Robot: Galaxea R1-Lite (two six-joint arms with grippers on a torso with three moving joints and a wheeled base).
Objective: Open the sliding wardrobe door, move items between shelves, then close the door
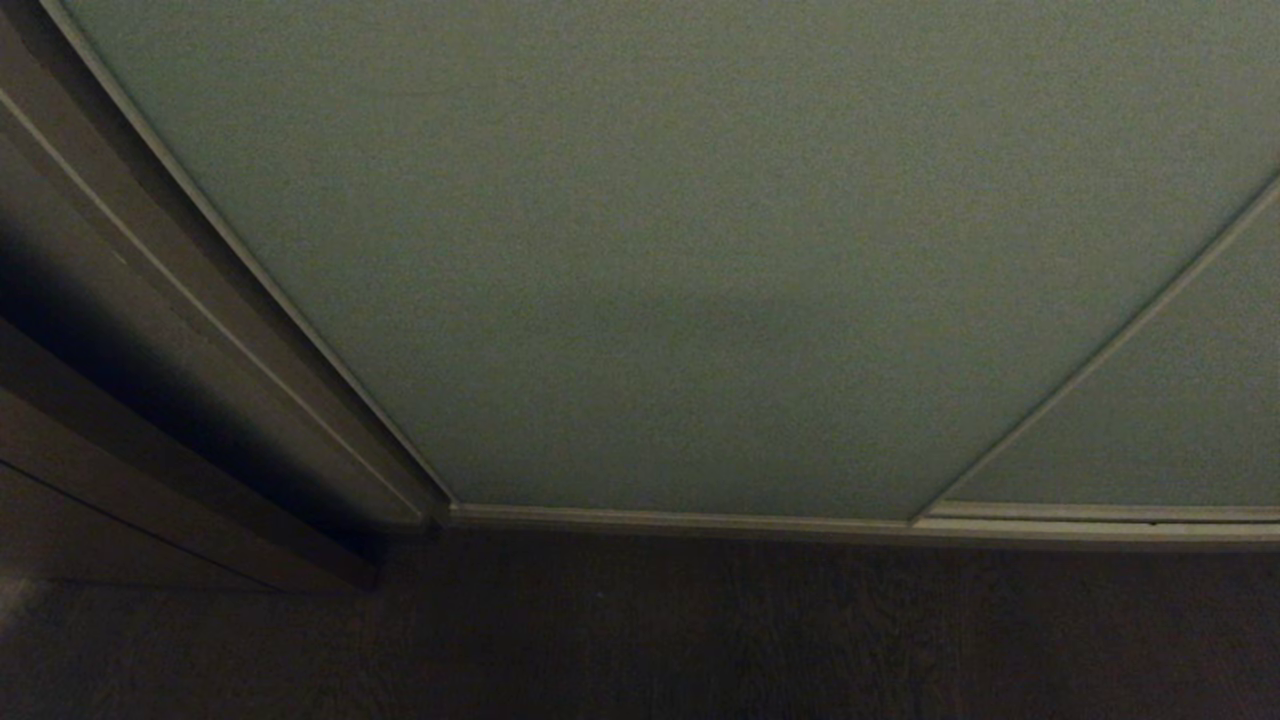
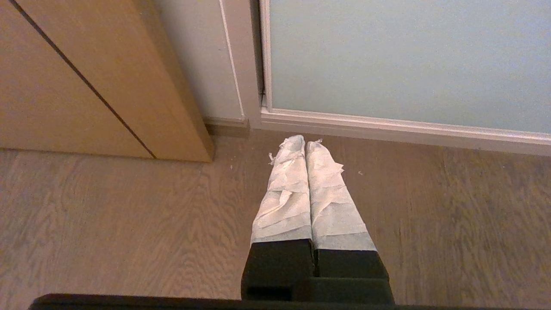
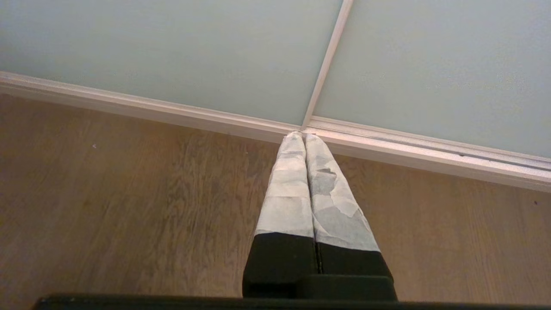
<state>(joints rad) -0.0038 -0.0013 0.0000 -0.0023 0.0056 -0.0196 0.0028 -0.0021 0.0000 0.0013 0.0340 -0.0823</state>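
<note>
While both arms are hanging low over the wood-grain brown floor [image 2: 107, 224], neither gripper is touching anything. The left gripper [image 2: 304, 144], its tape-wrapped white fingers [image 2: 286, 189] pressed together and empty, is pointing towards the bottom corner where the pale grey-green sliding wardrobe door [image 1: 680, 250] is meeting the cream side frame [image 2: 241, 64], with a light wooden cabinet [image 2: 86, 77] standing just beside that corner. The right gripper [image 3: 304, 137], its wrapped fingers likewise closed on nothing, is aiming at the thin cream seam [image 3: 327, 64] where the two matching panels are overlapping above the cream bottom track [image 3: 172, 110].

In the head view the wardrobe is looking fully shut, so the shelves and plush toys are lying hidden behind the panels and the task is seemingly ending or waiting to begin; which, I cannot tell.

Several risks are standing out. A flat matte panel is offering no handle, so closed fingertips pushing on its face are likely to be slipping rather than sliding it. Pressing at the seam is risking a jam against the second panel [image 3: 452, 64]. Working this low, a gripper is also risking scraping the track or floor, and the left arm is risking a knock against the cabinet.
</note>
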